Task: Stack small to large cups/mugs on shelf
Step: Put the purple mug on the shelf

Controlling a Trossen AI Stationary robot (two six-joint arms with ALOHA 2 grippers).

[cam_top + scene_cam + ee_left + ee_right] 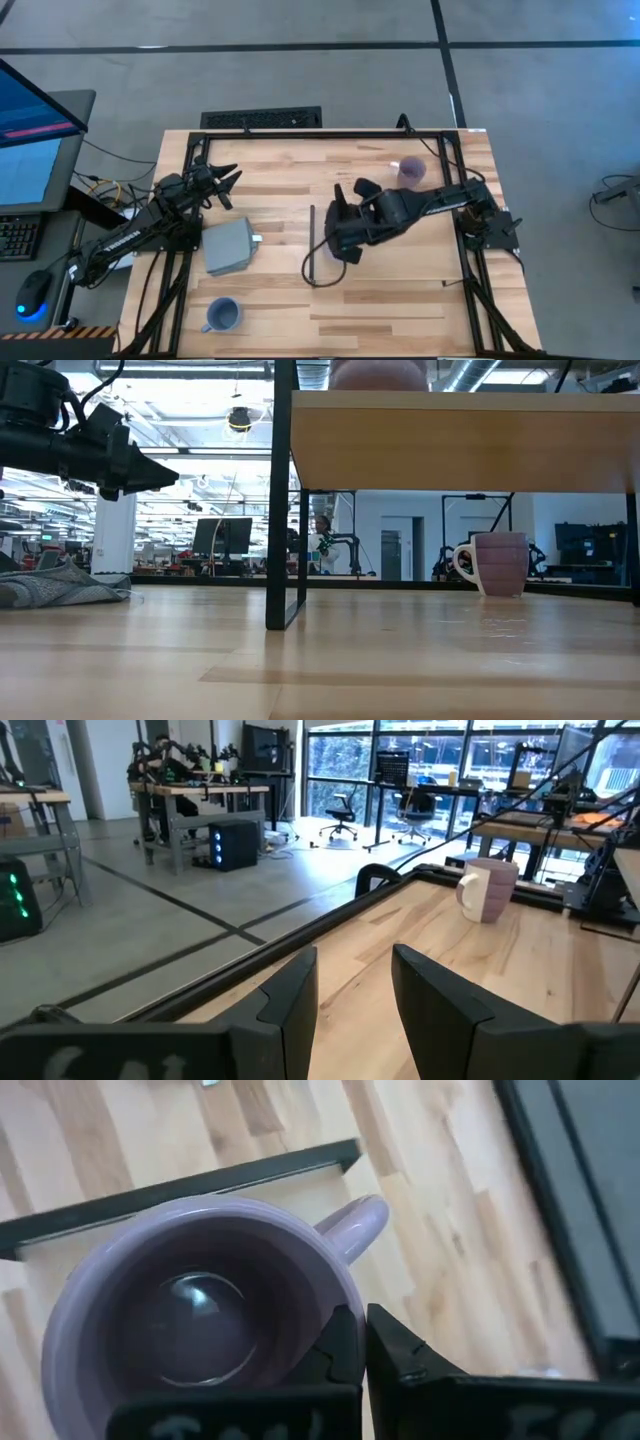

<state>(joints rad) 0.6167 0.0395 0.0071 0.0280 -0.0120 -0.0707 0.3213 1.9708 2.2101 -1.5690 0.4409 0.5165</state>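
High view hides the lavender mug (200, 1320) under the right gripper (345, 238), whose fingers (345, 1348) clench its rim; the left gripper (225, 185) hangs released.

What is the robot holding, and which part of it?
The right gripper pinches a lavender mug by its rim, beside the handle. The left gripper holds nothing.

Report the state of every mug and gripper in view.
Held lavender mug: upright, over the shelf.
Other lavender mug: upright on the table, free.
Blue-grey mug: upright on the table, free.
Left gripper: jaws open, empty.
Right gripper: jaws shut on held mug's rim.
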